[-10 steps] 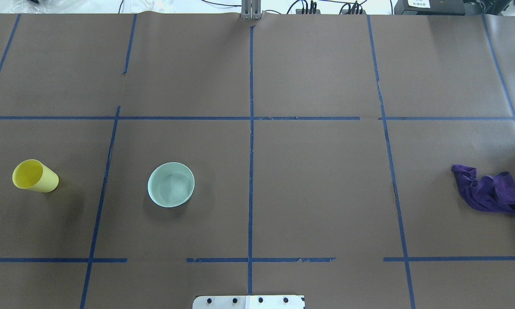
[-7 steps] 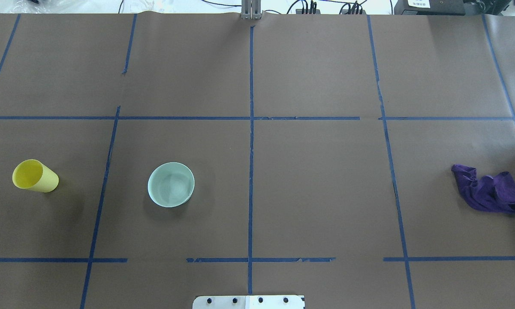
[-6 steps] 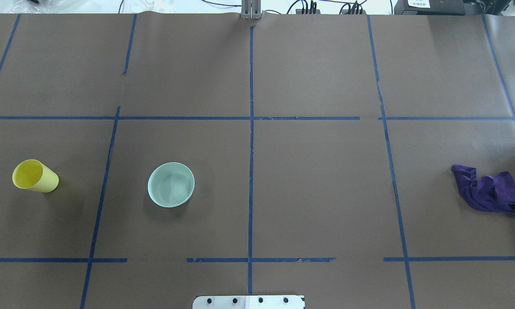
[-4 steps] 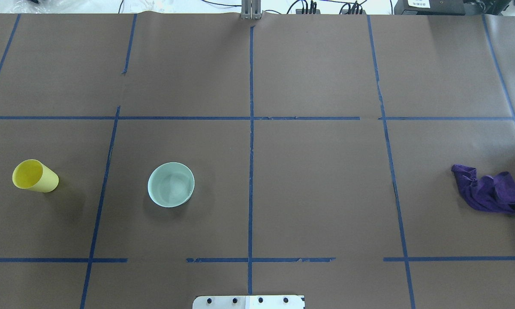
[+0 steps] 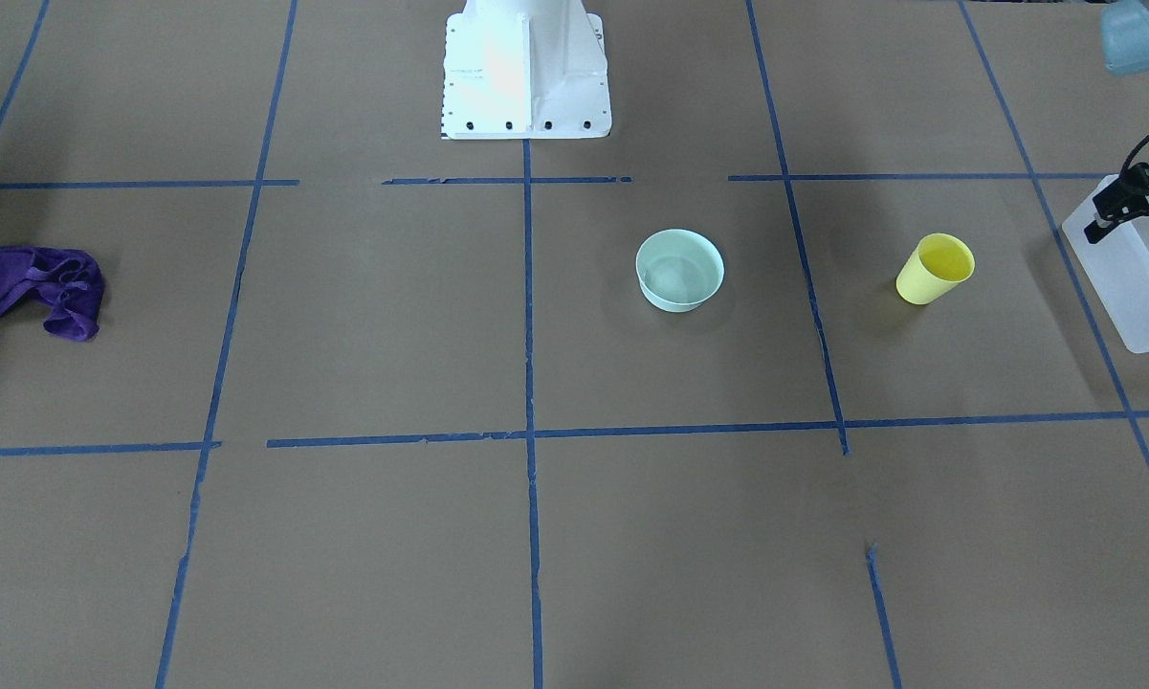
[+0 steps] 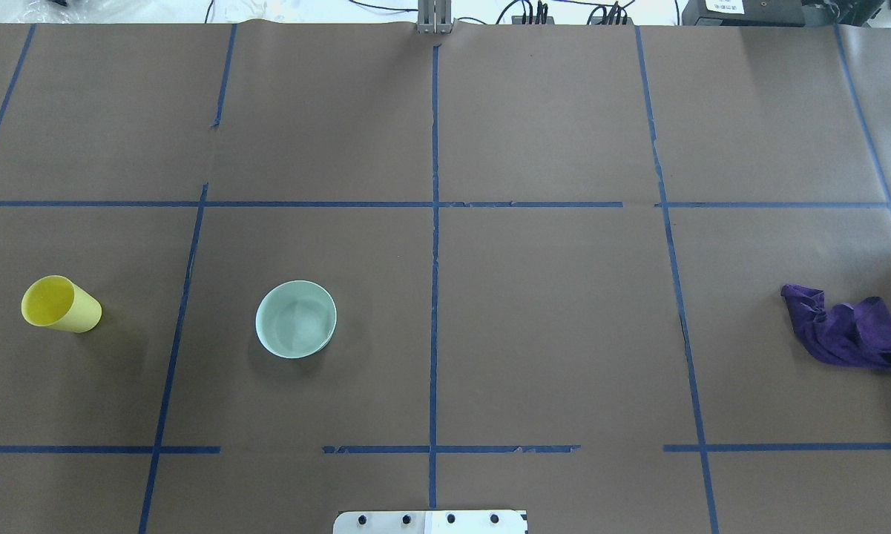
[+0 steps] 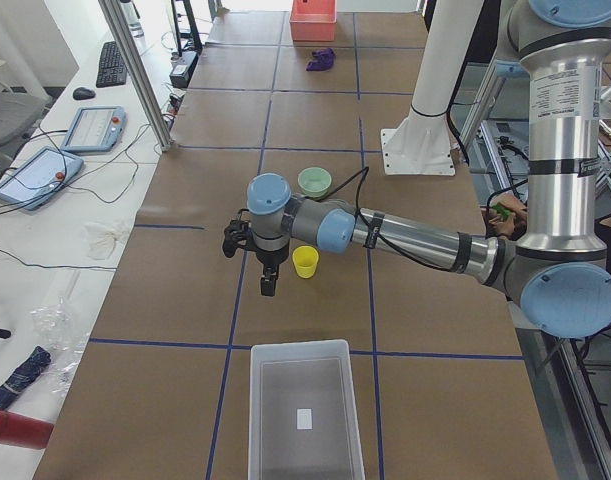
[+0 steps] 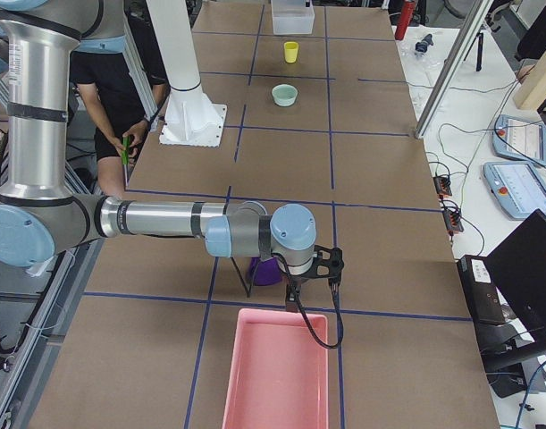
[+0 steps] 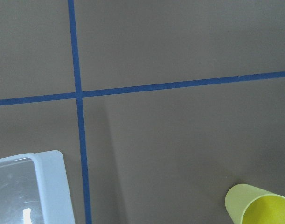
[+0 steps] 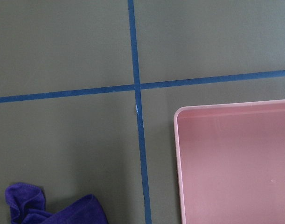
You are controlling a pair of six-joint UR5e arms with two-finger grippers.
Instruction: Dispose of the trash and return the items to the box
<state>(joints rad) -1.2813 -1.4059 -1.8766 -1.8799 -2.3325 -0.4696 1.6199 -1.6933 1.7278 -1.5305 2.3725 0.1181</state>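
The yellow cup [image 6: 61,305] stands upright at the table's left; it also shows in the left wrist view [image 9: 259,207]. The frosted box [image 7: 262,420] sits past the cup at the left end, its corner in the left wrist view [image 9: 53,186]. My left gripper [image 7: 269,282] hangs above the table between cup and box; it is open. My right gripper [image 8: 295,297] hangs at the right end, by the purple cloth [image 6: 846,331] and a pink bin [image 8: 277,371]; it is open. No fingers show in either wrist view.
A pale green bowl [image 6: 296,319] stands upright right of the cup. The pink bin's rim [image 10: 177,154] lies right of the cloth [image 10: 58,207] in the right wrist view. The robot's white base [image 5: 524,67] stands at the near middle edge. Blue tape lines grid the brown table.
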